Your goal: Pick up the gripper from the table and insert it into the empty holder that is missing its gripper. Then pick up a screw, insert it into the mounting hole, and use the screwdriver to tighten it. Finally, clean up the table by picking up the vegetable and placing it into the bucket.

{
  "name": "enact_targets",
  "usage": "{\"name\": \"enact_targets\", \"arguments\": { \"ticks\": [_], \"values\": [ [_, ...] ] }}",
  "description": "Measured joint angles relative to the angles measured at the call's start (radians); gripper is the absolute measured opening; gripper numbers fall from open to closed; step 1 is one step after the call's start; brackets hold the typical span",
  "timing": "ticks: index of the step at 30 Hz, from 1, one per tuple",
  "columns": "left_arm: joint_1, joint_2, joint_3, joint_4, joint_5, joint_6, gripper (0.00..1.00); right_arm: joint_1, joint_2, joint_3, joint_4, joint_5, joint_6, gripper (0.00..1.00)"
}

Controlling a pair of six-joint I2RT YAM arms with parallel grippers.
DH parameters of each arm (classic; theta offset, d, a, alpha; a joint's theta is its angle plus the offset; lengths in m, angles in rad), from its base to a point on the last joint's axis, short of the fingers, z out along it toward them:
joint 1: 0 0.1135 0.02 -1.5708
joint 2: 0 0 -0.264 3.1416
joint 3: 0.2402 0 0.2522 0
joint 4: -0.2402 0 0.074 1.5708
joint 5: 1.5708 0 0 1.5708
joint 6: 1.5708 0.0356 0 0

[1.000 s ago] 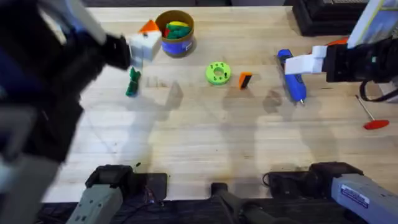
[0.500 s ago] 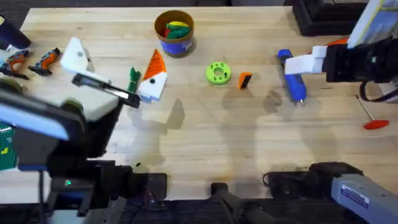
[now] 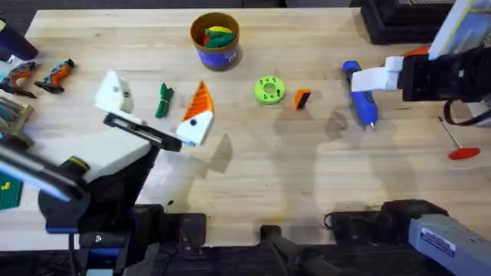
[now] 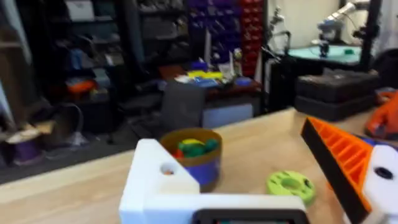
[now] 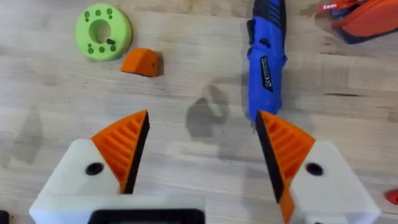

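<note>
Left hand (image 3: pixel 157 115): spread wide above the pale wooden bench (image 3: pixel 253 176); one white angular plastic holder (image 3: pixel 113 92) bare, twin block orange-ribbed. Right hand (image 5: pixel 202 152): fingers wide, holding nothing, over the blue pen-shaped screwdriver (image 3: pixel 359 93). Small orange wedge-shaped block (image 3: pixel 302 99): lay on the bench beside a lime-green round disc (image 3: pixel 268 90). Dark green toy vegetable (image 3: pixel 163 100): left of centre. Blue round bucket (image 3: pixel 215 40): far centre.

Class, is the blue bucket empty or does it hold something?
Not empty: the bucket holds toy pieces, yellow, red and green, seen from overhead.
</note>
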Motion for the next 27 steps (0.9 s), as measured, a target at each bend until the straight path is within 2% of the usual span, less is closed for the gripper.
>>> {"name": "enact_targets", "arguments": {
  "ticks": [9,15,18,22,23,27],
  "values": [
    [0.000,0.000,0.000,-0.187,0.206,-0.016,0.985,0.000,0.000,0.000,0.000,0.000,0.000,0.991],
    [0.000,0.000,0.000,-0.304,0.393,0.110,0.986,0.000,0.000,0.000,0.000,0.000,0.000,0.991],
    [0.000,0.001,0.001,-0.342,0.475,0.147,0.985,0.000,0.000,0.000,0.000,0.000,0.000,0.990],
    [0.000,0.001,0.004,-0.357,0.558,0.172,0.986,0.000,0.000,0.000,0.000,0.000,0.000,0.991],
    [0.000,0.001,0.004,-0.364,0.607,0.180,0.986,0.000,0.000,0.000,0.000,0.000,0.000,0.991],
    [0.000,0.001,0.004,-0.374,0.665,0.180,0.986,0.000,0.000,0.000,0.000,0.000,0.000,0.991]
  ]
}}
